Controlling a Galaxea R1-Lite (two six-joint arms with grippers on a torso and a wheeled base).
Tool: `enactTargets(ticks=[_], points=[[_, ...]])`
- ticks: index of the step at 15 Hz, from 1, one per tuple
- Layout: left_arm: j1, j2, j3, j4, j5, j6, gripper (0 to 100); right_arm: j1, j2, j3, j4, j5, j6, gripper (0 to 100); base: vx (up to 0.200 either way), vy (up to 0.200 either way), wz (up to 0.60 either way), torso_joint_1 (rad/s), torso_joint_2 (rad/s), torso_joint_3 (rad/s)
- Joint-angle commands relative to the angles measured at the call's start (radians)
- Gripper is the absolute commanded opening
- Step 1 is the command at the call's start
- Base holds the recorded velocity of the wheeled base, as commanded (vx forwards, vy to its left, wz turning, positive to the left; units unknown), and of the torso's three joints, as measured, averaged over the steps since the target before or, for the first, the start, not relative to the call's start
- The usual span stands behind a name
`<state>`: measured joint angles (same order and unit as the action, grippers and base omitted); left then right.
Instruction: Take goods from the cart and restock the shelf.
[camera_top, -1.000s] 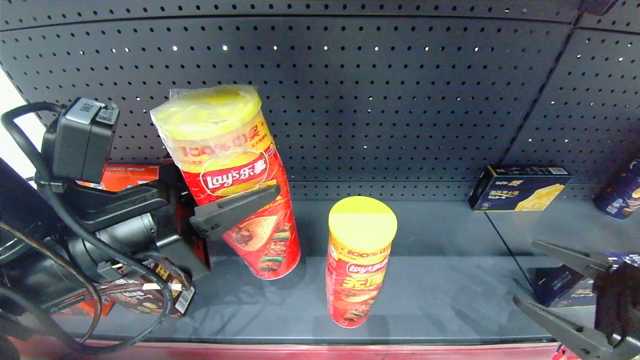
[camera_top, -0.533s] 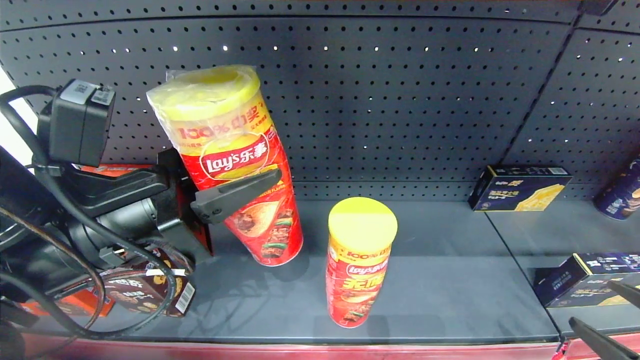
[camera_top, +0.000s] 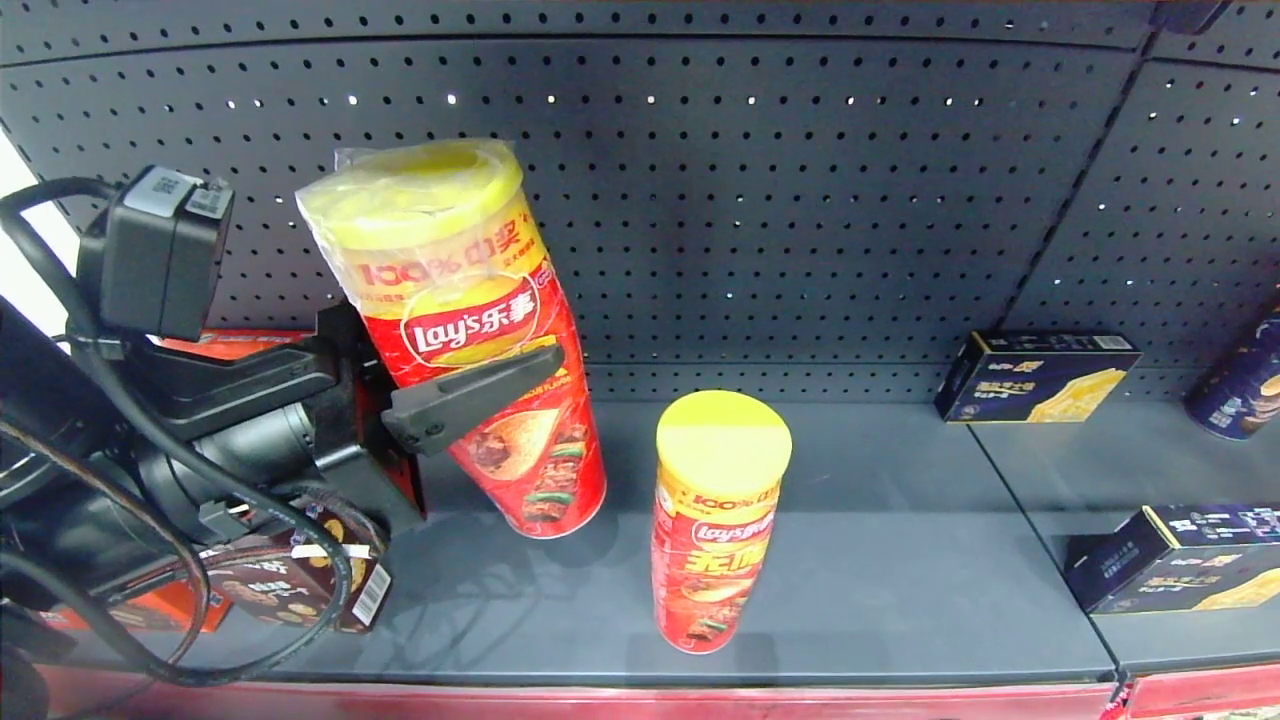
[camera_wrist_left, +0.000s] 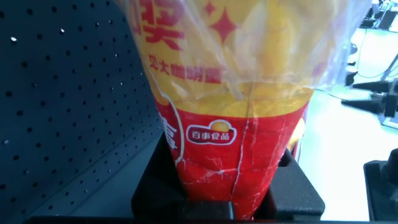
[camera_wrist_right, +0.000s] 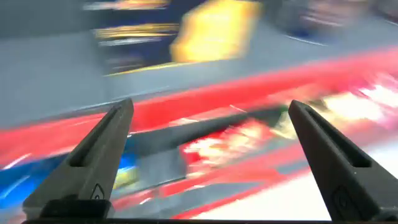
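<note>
Gripping, left gripper (camera_top: 500, 370): fingers closed across the midsection of the wrapped chip can (camera_top: 450, 260), tilted over the left part of the shelf (camera_top: 880, 590).
Second chip can (camera_top: 720, 520): upright on the shelf, just beside.
Right gripper (camera_wrist_right: 210, 109): fingers spread wide, holding nothing.

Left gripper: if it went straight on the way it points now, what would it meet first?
Probably the perforated back panel, the held chip can touching it first. The line seems to clear the standing can, though depth is unclear.
</note>
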<state>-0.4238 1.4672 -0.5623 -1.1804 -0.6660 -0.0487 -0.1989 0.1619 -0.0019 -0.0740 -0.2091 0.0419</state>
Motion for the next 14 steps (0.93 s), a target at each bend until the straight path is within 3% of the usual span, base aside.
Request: enactTargets(ticks=[1,2,3,4,14], points=[[-0.003,-0.001,0.001,-0.001,-0.001,0.0,0,-0.008,-0.062,0.0,0.008,-0.01,0.023,100,0.0,0.0,0.0,0.0,0.0,0.0],[-0.003,-0.001,-0.002,-0.001,-0.003,0.0,0,-0.008,-0.062,-0.001,0.014,0.053,0.013,100,0.0,0.0,0.0,0.0,0.0,0.0],[-0.006,-0.001,-0.008,-0.001,-0.003,0.0,0,-0.008,-0.062,0.002,0.008,0.201,-0.017,100,0.0,0.0,0.0,0.0,0.0,0.0],[-0.007,-0.001,-0.007,-0.001,-0.003,0.001,0,-0.008,-0.062,0.002,0.051,0.241,-0.073,100,0.0,0.0,0.0,0.0,0.0,0.0],[-0.021,0.012,-0.028,0.031,-0.034,0.0,0,-0.008,-0.062,0.002,0.069,0.194,-0.033,100,0.0,0.0,0.0,0.0,0.0,0.0]])
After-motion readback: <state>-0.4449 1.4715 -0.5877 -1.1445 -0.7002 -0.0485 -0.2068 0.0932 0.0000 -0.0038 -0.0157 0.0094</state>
